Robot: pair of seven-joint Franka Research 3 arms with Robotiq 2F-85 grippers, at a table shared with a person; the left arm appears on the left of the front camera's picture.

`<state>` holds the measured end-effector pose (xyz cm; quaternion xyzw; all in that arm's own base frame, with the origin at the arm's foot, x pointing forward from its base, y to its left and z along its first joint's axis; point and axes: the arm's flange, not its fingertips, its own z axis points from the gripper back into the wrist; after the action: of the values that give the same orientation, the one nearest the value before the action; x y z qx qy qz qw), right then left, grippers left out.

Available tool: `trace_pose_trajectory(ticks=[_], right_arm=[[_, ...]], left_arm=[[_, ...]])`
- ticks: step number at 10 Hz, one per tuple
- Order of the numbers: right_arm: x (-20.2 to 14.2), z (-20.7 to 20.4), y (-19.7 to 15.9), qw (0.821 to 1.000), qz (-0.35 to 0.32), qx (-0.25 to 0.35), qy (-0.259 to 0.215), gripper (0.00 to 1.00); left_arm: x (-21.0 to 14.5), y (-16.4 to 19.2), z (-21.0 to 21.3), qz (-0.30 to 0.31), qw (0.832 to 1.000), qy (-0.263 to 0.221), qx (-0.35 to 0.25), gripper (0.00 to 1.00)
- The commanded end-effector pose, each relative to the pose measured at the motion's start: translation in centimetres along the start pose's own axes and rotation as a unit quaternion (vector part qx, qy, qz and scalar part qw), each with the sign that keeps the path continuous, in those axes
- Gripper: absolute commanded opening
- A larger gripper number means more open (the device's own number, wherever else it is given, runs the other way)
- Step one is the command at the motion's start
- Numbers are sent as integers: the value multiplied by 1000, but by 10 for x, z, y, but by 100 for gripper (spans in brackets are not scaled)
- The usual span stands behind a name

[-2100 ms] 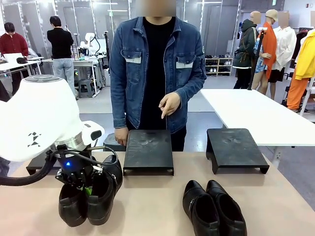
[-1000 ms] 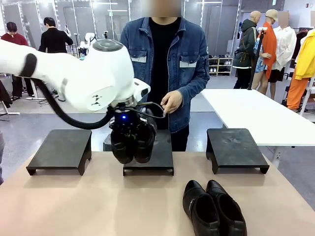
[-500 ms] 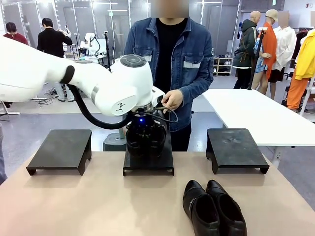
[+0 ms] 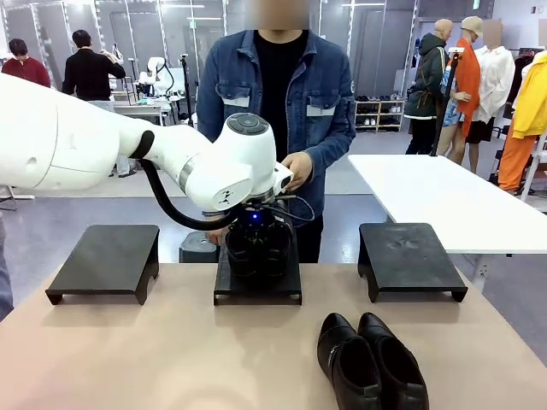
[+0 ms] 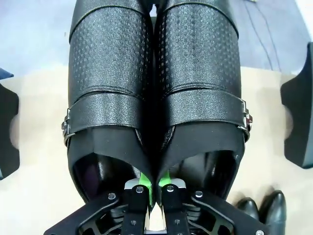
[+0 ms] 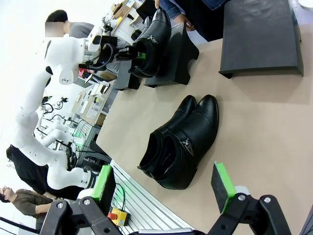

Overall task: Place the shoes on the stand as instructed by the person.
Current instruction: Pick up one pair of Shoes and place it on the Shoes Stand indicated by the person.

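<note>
My left gripper (image 5: 152,185) is shut on a pair of black strapped shoes (image 5: 156,93), pinching their two inner walls together between its green pads (image 5: 141,189). In the front view this pair (image 4: 255,248) hangs low over the middle stand (image 4: 256,288), toes toward the person (image 4: 282,94); I cannot tell whether it touches the top. A second pair of black shoes (image 4: 372,359) lies on the table at the front right. My right gripper (image 6: 162,182) stands open above the table's near edge, close to that second pair (image 6: 181,147).
Black stands sit on the left (image 4: 107,260) and on the right (image 4: 410,256) of the middle one. The person's hand (image 4: 297,166) hovers just behind the middle stand. A white table (image 4: 444,201) stands at the far right.
My left arm lifted the strapped pair from the table's front left and carried it over the middle stand, then lowered it slightly. The person's pointing hand stayed near the middle stand.
</note>
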<state>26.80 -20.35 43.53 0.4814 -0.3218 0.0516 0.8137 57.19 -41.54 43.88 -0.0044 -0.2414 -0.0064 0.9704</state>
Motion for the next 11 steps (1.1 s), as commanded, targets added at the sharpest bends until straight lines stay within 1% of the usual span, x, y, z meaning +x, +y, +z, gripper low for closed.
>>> trace_pose_trajectory(ticks=[1,2,5,9,10,11], right_arm=[[0,2,-1,1000,8,5,-6,100],[0,2,-1,1000,8,5,-6,100],[0,2,-1,1000,8,5,-6,100],[0,2,-1,1000,8,5,-6,100],[0,2,-1,1000,8,5,-6,100],[0,2,-1,1000,8,5,-6,100]], left_arm=[[8,-2,3,8,1000,-16,-2,7],[7,0,-1,7,1000,-8,1,7],[7,4,-11,8,1000,-8,-2,7],[8,5,-21,11,1000,2,0,7],[7,4,-21,10,1000,4,-3,30],[7,5,-18,9,1000,4,-5,44]])
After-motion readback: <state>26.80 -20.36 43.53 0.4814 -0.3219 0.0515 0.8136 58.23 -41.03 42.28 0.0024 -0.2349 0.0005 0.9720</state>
